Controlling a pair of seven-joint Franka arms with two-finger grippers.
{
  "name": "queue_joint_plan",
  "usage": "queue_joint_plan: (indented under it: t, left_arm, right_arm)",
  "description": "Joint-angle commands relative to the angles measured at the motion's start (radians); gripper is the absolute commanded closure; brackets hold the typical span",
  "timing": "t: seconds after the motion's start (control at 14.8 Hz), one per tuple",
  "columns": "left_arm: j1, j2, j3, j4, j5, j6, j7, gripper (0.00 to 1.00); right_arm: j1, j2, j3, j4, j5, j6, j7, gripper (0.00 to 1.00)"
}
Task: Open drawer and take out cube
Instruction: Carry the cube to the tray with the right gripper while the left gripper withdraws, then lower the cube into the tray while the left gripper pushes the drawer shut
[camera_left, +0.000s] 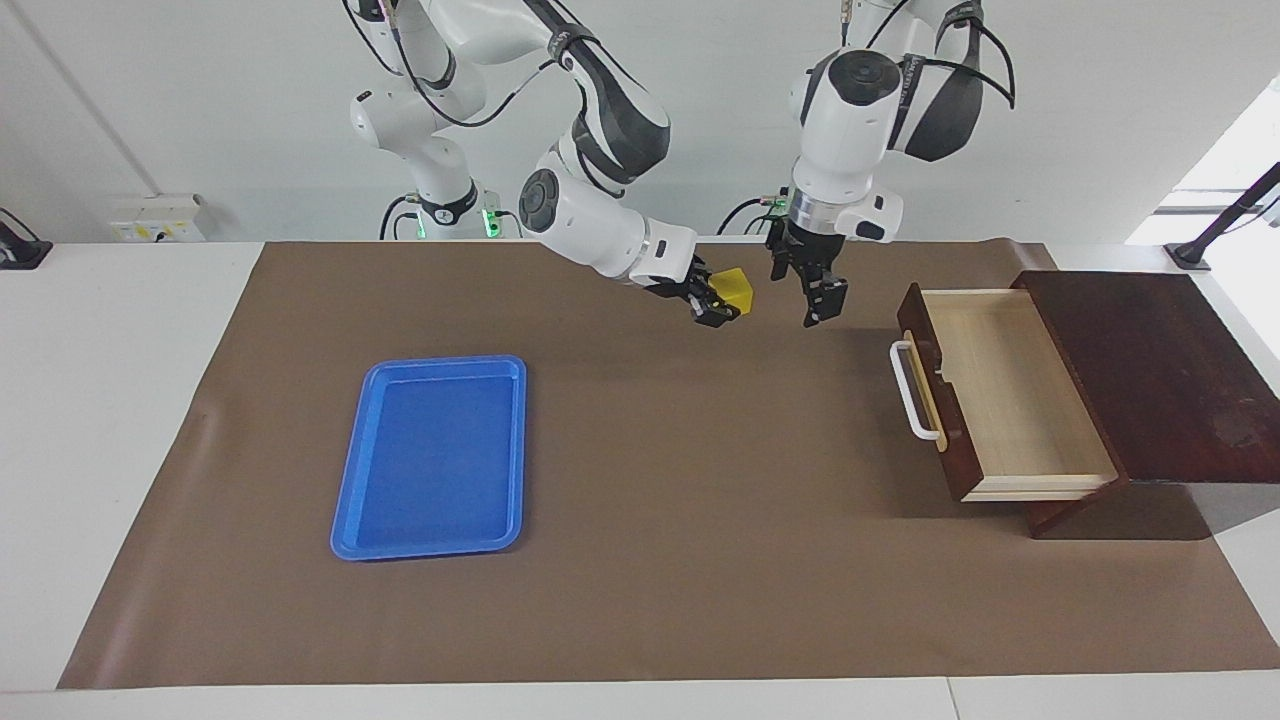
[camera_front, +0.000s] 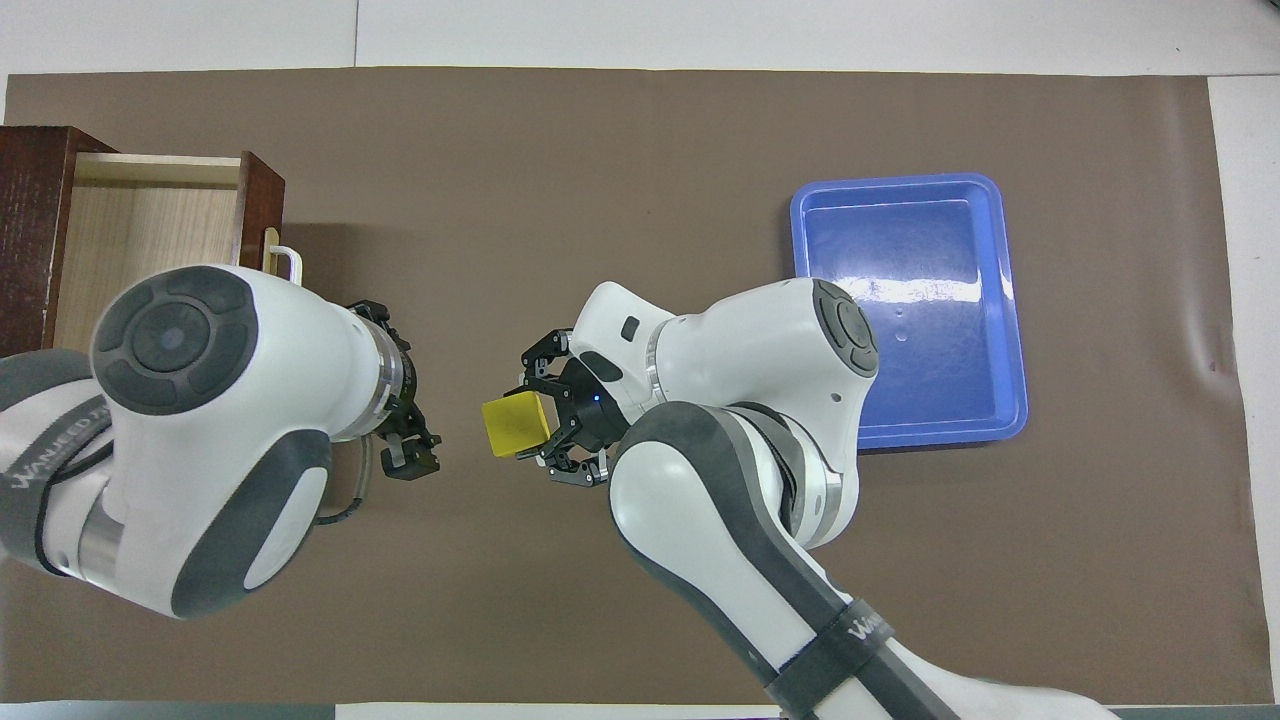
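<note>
The drawer (camera_left: 1010, 390) stands pulled out of its dark wooden box (camera_left: 1170, 370) at the left arm's end of the table, and its pale interior (camera_front: 150, 230) is bare. Its white handle (camera_left: 910, 392) faces the table's middle. My right gripper (camera_left: 716, 302) is shut on the yellow cube (camera_left: 737, 288) and holds it in the air over the brown mat, between the tray and the drawer. The cube (camera_front: 512, 425) and the right gripper (camera_front: 545, 420) also show in the overhead view. My left gripper (camera_left: 812, 292) hangs open and empty beside the cube, a short gap away, also over the mat (camera_front: 395, 390).
A flat blue tray (camera_left: 430, 455) lies on the brown mat (camera_left: 680, 520) toward the right arm's end of the table; it also shows in the overhead view (camera_front: 905, 310) and holds nothing. The wooden box takes up the mat's corner at the left arm's end.
</note>
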Motion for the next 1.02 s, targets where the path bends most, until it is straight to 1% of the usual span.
queue_joint_plan:
  t: [0.0,0.07,0.2,0.27,0.41,0.54,0.75,0.88,0.95]
  left_arm:
    - [0.100,-0.013,-0.008,-0.050,-0.008,0.084,0.172,0.00]
    - [0.121,0.007,-0.008,-0.055,-0.008,0.129,0.263,0.00]
    - [0.175,0.060,-0.006,-0.045,-0.007,0.163,0.405,0.00]
    - [0.186,0.085,-0.006,-0.044,-0.004,0.180,0.437,0.00]
    - [0.221,0.123,-0.006,-0.042,0.022,0.232,0.464,0.00]
    - [0.259,0.132,-0.006,-0.042,0.044,0.231,0.538,0.00]
    - [0.316,0.142,-0.005,-0.009,0.065,0.191,0.571,0.00]
    - [0.342,0.166,-0.005,0.042,0.096,0.145,0.574,0.00]
    - [0.361,0.171,-0.005,0.059,0.098,0.140,0.574,0.00]
  right_arm:
    - [-0.087,-0.009,-0.001,0.006,-0.013,-0.084,0.004,1.00]
    - [-0.136,-0.012,-0.002,0.006,-0.015,-0.115,0.005,1.00]
    - [-0.228,-0.012,-0.002,0.006,-0.047,-0.165,0.001,1.00]
    - [-0.274,-0.012,-0.002,0.006,-0.079,-0.199,0.004,1.00]
    - [-0.374,-0.013,-0.004,-0.005,-0.134,-0.224,0.004,1.00]
    - [-0.455,-0.013,-0.004,-0.016,-0.214,-0.224,-0.010,1.00]
    - [-0.553,-0.013,-0.007,-0.054,-0.252,-0.201,-0.028,1.00]
    - [-0.610,0.016,-0.004,-0.059,-0.282,-0.126,-0.147,1.00]
    - [-0.626,0.048,-0.004,-0.055,-0.280,-0.120,-0.201,1.00]
